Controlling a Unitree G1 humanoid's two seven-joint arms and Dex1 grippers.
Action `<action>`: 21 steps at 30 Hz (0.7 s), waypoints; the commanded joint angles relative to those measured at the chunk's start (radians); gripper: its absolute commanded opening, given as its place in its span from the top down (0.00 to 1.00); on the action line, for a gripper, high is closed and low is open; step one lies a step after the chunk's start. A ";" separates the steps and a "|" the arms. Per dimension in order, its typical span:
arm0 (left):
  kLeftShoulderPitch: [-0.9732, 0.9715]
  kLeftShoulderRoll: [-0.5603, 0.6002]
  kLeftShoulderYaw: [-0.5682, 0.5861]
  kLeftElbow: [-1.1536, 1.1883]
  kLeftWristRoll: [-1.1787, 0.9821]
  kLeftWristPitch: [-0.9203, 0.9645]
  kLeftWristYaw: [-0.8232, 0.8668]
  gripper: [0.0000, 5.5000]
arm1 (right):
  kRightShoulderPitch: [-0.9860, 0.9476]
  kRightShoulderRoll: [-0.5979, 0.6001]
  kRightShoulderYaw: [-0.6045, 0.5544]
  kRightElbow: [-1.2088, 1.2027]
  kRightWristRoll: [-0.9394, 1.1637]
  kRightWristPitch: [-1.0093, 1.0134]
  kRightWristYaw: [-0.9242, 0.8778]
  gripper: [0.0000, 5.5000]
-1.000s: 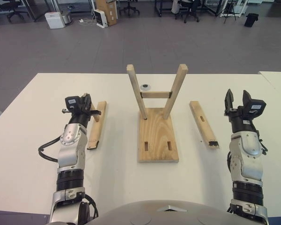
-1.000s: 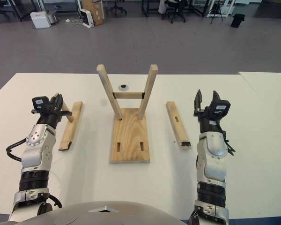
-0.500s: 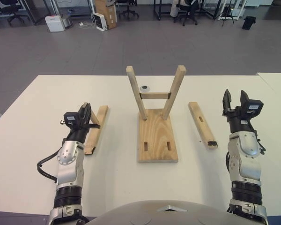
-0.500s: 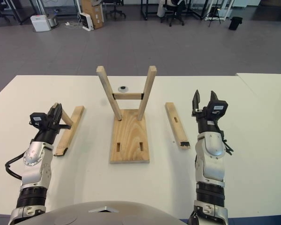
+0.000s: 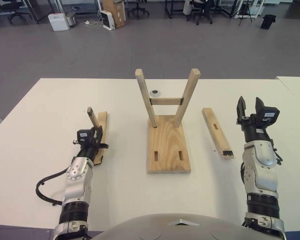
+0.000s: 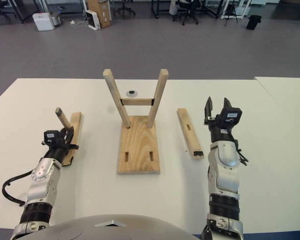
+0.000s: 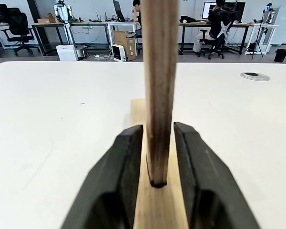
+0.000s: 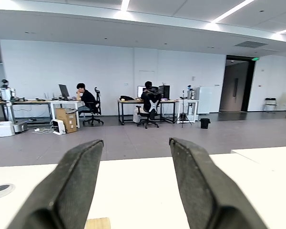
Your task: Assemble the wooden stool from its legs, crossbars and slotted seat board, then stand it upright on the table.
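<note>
On the white desk (image 5: 35,150), seen from the head, one seat board (image 5: 168,147) lies flat at centre. Two standing legs (image 5: 146,97) rise from its far end, joined by one crossbar (image 5: 166,101); its two near slots (image 5: 156,156) are bare. Two more legs lie flat: the left loose leg (image 5: 102,122) and the right loose leg (image 5: 215,131). The left tool (image 5: 92,137) is opening around a second crossbar (image 5: 92,118), which tilts up from the left loose leg. The right tool (image 5: 250,109) hangs above the desk, fingers apart, holding nothing.

Left wrist view: the fingers (image 7: 119,176) stand apart on either side of that crossbar, its end meeting the leg.

Right wrist view: fingers (image 8: 66,191) spread wide; grey floor, office desks and chairs beyond.
</note>
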 commanded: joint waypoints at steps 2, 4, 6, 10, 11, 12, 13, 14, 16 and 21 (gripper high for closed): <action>-0.041 0.024 0.005 0.007 0.016 0.015 0.005 0.63 | -0.022 0.006 0.007 0.010 0.004 -0.008 0.004 0.53; -0.055 0.042 0.002 -0.006 0.019 0.031 -0.008 0.57 | -0.014 0.012 0.010 0.002 0.003 -0.008 -0.001 0.53; -0.065 0.074 0.008 -0.043 0.020 0.081 -0.012 0.52 | 0.003 0.023 0.014 -0.016 0.000 -0.008 -0.010 0.53; 0.008 0.114 0.010 -0.223 0.008 0.306 0.012 0.39 | 0.064 0.067 0.026 -0.061 -0.011 -0.015 -0.036 0.53; 0.045 0.105 0.013 -0.282 -0.009 0.394 0.030 0.36 | 0.079 0.079 0.030 -0.071 -0.013 -0.017 -0.043 0.53; 0.085 0.090 0.008 -0.343 -0.035 0.468 0.035 0.33 | 0.091 0.091 0.040 -0.077 -0.017 -0.018 -0.047 0.53; 0.119 0.075 -0.007 -0.406 -0.051 0.532 0.038 0.32 | 0.099 0.103 0.053 -0.079 -0.021 -0.020 -0.048 0.53; 0.140 0.065 -0.023 -0.455 -0.064 0.586 0.038 0.32 | 0.106 0.112 0.064 -0.081 -0.026 -0.022 -0.050 0.53; 0.171 0.048 -0.045 -0.543 -0.079 0.700 0.059 0.32 | 0.111 0.125 0.082 -0.083 -0.032 -0.025 -0.052 0.53; 0.214 0.022 -0.007 -0.630 -0.118 0.889 0.109 0.32 | 0.117 0.143 0.099 -0.075 -0.040 -0.035 -0.050 0.53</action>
